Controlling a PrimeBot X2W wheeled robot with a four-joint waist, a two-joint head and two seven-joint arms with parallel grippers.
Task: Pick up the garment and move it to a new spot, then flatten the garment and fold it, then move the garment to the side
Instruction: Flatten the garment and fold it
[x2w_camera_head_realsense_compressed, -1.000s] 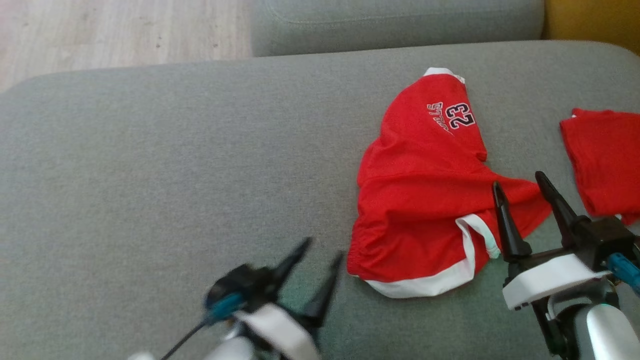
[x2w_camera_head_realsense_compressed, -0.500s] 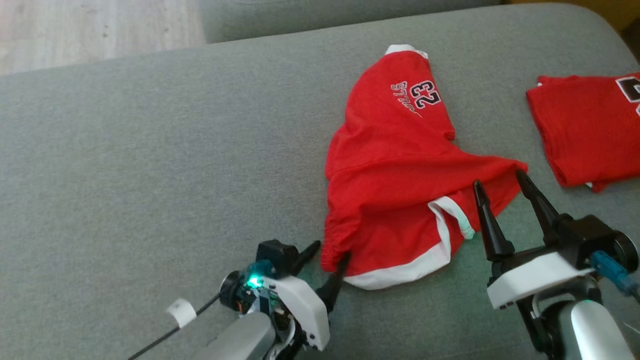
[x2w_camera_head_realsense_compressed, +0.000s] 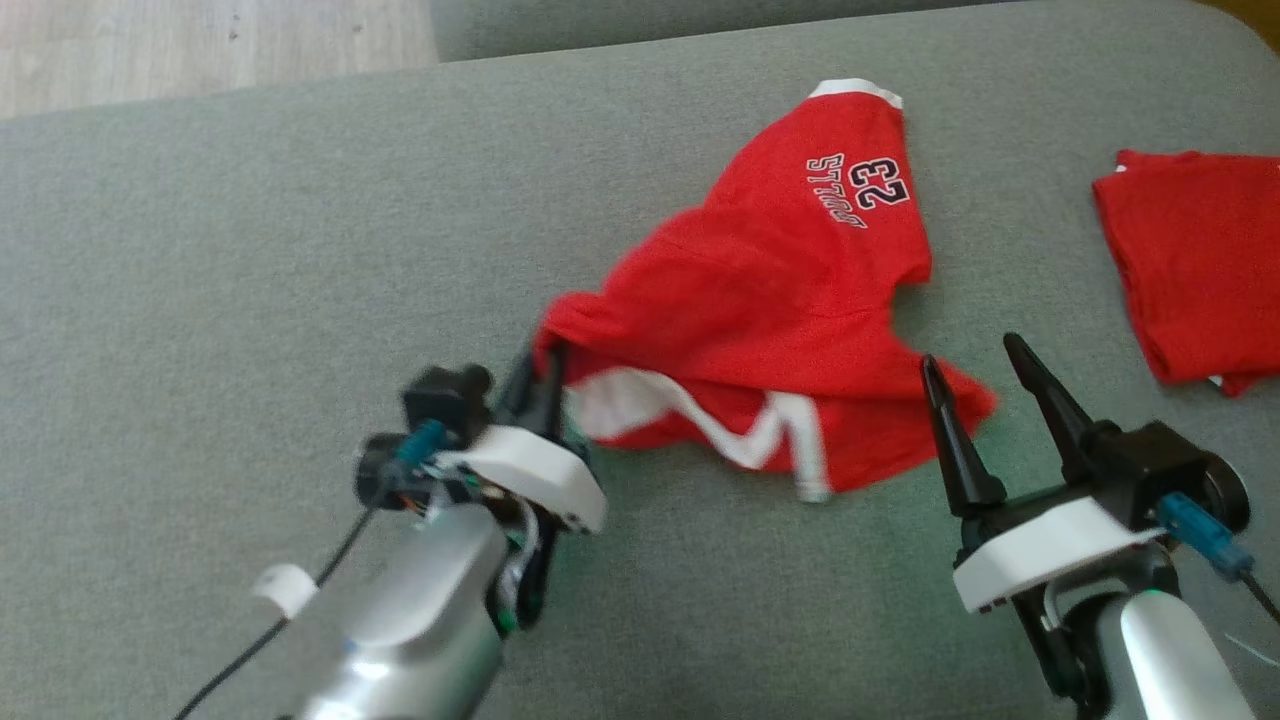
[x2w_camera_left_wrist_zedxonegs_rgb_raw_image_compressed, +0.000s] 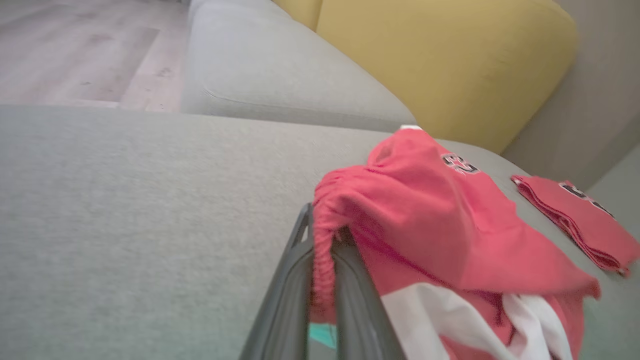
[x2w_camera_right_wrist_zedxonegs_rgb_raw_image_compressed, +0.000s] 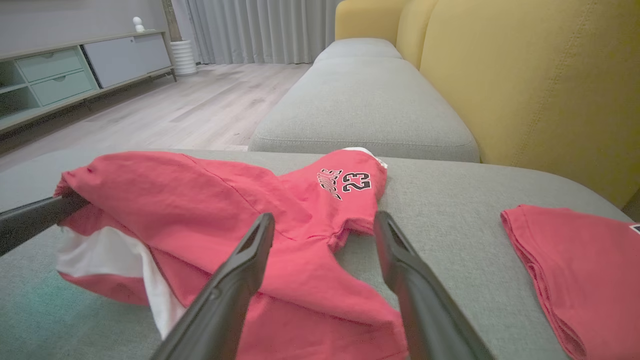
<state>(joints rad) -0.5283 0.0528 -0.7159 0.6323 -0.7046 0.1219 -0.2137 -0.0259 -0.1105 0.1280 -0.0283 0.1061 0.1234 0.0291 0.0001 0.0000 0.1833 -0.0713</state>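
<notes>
Garment (x2w_camera_head_realsense_compressed: 780, 270) hem pinched in left end effector (x2w_camera_head_realsense_compressed: 545, 368); right end effector (x2w_camera_head_realsense_compressed: 970, 352) gapes.

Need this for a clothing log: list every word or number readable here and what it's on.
"23": on the crumpled red shorts with white trim.
Curved word beside it: "BULLS".
Dark print on the folded red garment: cut off, unreadable.
</notes>
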